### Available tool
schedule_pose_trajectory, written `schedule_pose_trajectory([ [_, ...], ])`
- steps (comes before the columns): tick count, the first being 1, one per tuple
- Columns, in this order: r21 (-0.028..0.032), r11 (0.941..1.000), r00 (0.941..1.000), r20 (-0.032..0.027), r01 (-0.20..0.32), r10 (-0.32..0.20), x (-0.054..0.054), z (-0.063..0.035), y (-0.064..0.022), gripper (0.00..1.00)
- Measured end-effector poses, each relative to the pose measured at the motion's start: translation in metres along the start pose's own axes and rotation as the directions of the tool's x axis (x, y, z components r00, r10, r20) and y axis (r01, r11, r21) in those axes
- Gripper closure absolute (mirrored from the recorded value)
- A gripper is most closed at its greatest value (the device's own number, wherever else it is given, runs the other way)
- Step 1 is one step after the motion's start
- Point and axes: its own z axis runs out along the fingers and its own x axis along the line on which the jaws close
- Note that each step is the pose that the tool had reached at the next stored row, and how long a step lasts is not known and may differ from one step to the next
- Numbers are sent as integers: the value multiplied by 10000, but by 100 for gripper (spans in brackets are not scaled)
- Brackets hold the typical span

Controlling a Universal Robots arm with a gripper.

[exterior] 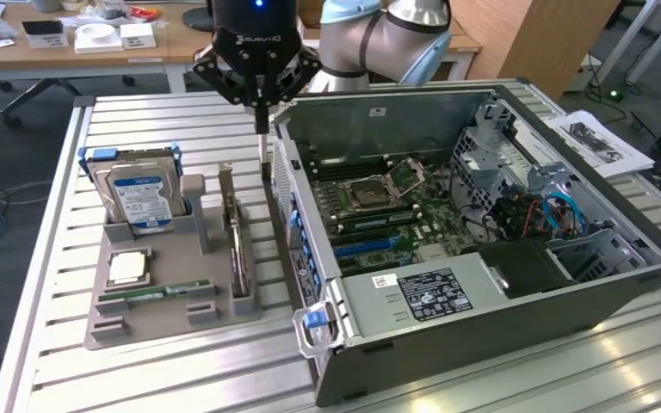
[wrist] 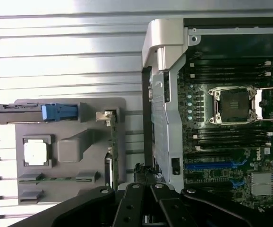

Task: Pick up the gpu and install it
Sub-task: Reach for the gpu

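From where I stood, the gripper (exterior: 262,129) hung with its fingers pressed together and nothing between them. It was poised over the narrow strip between the tray (exterior: 158,325) and the open case (exterior: 606,284). The gpu (exterior: 234,237) had not been lifted. It stood on edge in its slot along the case side of the tray, and the wrist view showed it as a thin line (wrist: 112,146) with the bracket (wrist: 106,115) at one end. The drive (exterior: 141,196), the cpu (exterior: 127,267) and the RAM stick (exterior: 152,293) sat in their own places further from the case. What worried me most was those closed fingers. If they came down like that, I reckoned they would land on the card's top edge instead of straddling it, and could knock it askew or jam it in the slot. The case wall (exterior: 296,224) was also very near, just beside the card, so a small sideways error could catch a finger on the sheet metal. Even with a good grip, a card this thin and tall looked likely to swing or twist. A crooked card would probably miss the blue slot (exterior: 367,247) on the board and could scrape nearby parts.
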Motion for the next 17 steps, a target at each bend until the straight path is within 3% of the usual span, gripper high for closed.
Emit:
schedule_pose_trajectory([
  [17, 1, 10000, 10000, -1, 0, 0, 450, -6, -33, 89],
])
